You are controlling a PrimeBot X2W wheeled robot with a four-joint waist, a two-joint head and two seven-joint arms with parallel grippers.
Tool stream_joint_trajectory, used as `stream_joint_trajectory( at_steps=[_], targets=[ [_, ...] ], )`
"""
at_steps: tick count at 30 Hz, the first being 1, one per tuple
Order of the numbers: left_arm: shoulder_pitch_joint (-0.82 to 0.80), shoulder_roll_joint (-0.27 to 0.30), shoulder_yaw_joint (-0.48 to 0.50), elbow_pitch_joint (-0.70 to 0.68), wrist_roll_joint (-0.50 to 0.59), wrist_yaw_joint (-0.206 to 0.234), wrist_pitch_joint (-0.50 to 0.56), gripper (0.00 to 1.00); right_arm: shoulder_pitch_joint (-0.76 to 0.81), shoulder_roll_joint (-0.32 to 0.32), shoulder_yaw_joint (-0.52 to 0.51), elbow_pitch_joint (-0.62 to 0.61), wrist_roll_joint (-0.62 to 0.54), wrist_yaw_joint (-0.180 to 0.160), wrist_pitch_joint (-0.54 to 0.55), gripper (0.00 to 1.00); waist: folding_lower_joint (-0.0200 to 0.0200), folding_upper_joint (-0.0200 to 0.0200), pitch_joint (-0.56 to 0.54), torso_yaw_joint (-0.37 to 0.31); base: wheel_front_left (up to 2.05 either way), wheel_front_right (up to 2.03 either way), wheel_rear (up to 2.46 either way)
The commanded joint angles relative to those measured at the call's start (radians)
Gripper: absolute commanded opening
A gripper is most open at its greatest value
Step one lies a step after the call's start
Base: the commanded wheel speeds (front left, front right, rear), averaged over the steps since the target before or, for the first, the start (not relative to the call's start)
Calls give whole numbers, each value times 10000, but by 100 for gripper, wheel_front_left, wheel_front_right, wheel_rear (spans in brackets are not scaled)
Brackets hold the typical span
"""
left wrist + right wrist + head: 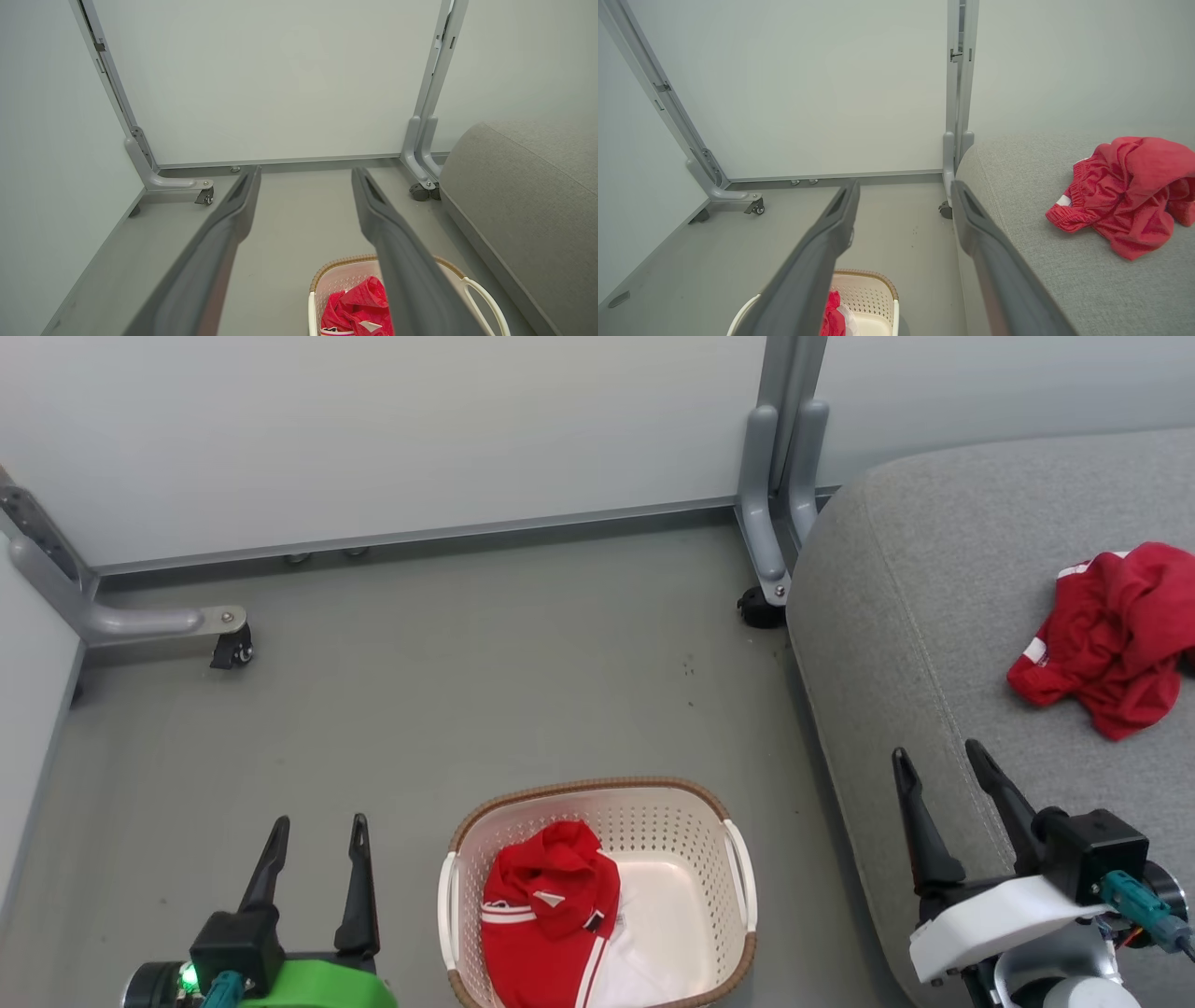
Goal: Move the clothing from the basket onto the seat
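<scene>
Between the left gripper and right gripper, jaws spread and empty, one red garment sits in the basket, the other garment still on the seat: half done.

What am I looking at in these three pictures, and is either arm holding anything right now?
A two-armed wheeled robot. The head view looks down from its head: left fingers lower left, right fingers lower right, both open and empty. The other two pictures look along each wrist's own fingers. On the floor stands the basket with one red garment inside; a second red garment lies on the grey seat.
</scene>
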Motion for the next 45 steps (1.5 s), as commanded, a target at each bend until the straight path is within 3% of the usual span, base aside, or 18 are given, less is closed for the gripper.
stream_joint_trajectory(
  at_steps=[1, 12, 26, 35, 45],
  targets=[
    [-391, -46, -108, 115, 163, -83, -3, 100, -252, -16, -38, -129, -13, -10, -29, 100, 1, 0, 386, 16, 0, 0, 0],
    [-3012, -200, -1777, 2008, 789, -355, -3, 100, -1639, -105, 199, -771, -37, -10, -341, 100, 1, 0, 2917, -292, 0, 0, 0],
    [-6954, -225, -4646, 6631, 1238, -749, 530, 100, -3537, -120, 960, -110, 385, -10, -1426, 100, 1, 0, 6045, -1390, 0, 0, 0],
    [-9085, 41, -5535, 9130, 2066, -704, 1373, 100, -4546, -51, 1549, 345, 807, -10, -2097, 100, 1, 0, 7905, -2326, 0, 0, 0],
    [-10218, 636, -5996, 10532, 2380, -649, 2019, 100, -5226, -8, 2223, 948, 1395, -10, -2411, 100, 1, 0, 9091, -3012, 0, 0, 0]
  ],
)
